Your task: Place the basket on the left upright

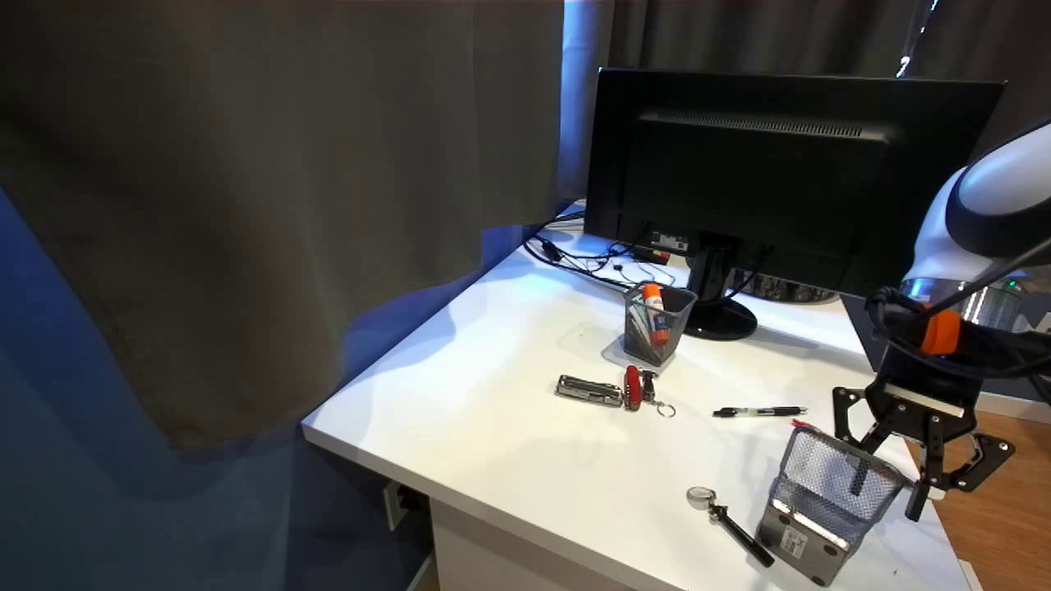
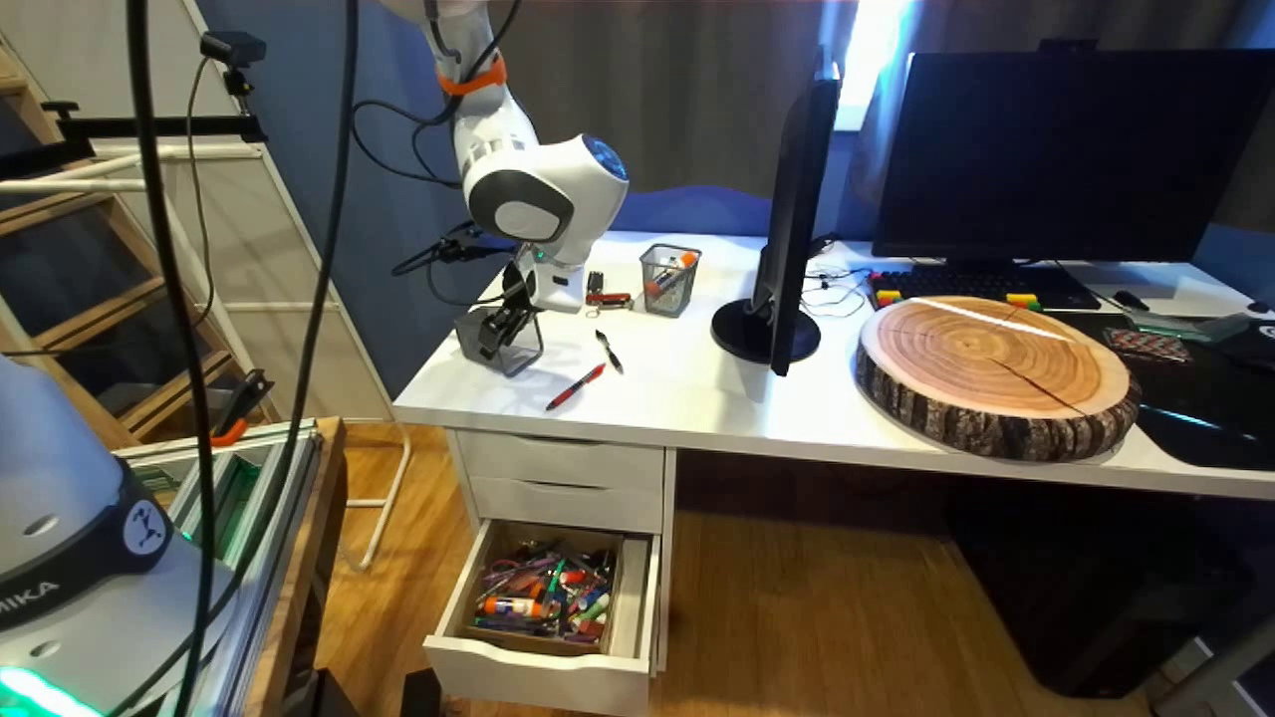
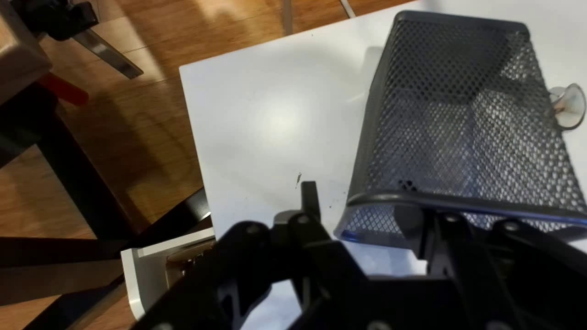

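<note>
The basket (image 1: 829,492) is a dark wire-mesh box lying on its side near the desk's end. Its solid base faces the camera in that exterior view, and its open mouth faces my gripper (image 1: 885,502). The basket shows in the other views too, large at the right in the wrist view (image 3: 458,110) and partly behind the gripper in an exterior view (image 2: 478,339). My gripper (image 3: 358,192) is open, its fingers apart. One finger reaches inside the mouth and shows through the mesh. The other is outside the side wall, with a gap to it in the wrist view.
A mesh cup (image 1: 657,328) with a glue stick stands near a monitor (image 1: 780,180). A multitool (image 1: 589,391), red pocket knife (image 1: 632,388), black pen (image 1: 759,411), red pen (image 2: 575,388) and magnifier (image 1: 731,525) lie on the desk (image 1: 493,410). An open drawer (image 2: 543,657) is below.
</note>
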Available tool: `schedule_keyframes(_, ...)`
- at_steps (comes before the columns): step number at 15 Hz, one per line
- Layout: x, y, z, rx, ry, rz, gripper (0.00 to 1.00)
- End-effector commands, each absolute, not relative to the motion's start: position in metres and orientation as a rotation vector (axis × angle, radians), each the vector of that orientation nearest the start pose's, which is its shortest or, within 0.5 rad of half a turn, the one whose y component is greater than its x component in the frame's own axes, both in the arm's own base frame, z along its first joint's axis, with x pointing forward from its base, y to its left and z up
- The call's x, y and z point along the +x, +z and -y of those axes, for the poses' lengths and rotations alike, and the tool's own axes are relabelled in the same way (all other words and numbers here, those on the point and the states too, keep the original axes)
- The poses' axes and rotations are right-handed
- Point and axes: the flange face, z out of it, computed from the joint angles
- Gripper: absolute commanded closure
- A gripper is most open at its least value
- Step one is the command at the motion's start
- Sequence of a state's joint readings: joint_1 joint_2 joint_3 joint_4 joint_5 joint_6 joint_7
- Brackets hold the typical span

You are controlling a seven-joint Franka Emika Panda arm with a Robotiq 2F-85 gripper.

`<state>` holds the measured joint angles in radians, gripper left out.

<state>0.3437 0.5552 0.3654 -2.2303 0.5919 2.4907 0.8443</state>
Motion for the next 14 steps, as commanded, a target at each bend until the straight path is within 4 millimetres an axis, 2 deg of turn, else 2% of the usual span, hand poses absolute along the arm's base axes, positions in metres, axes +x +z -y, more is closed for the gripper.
schedule_keyframes(1,0.382,0.124,-0.339,-2.682,0.814,-0.971,0.84)
schedule_keyframes(3,0.383,0.130,-0.339,-2.676,0.781,-0.936,0.97)
schedule_keyframes(4,0.384,0.131,-0.339,-2.681,0.755,-0.915,1.00)
schedule_keyframes(10,0.384,0.163,-0.342,-2.829,0.479,-0.680,0.98)
schedule_keyframes(14,0.372,0.191,-0.348,-2.966,0.300,-0.486,0.98)
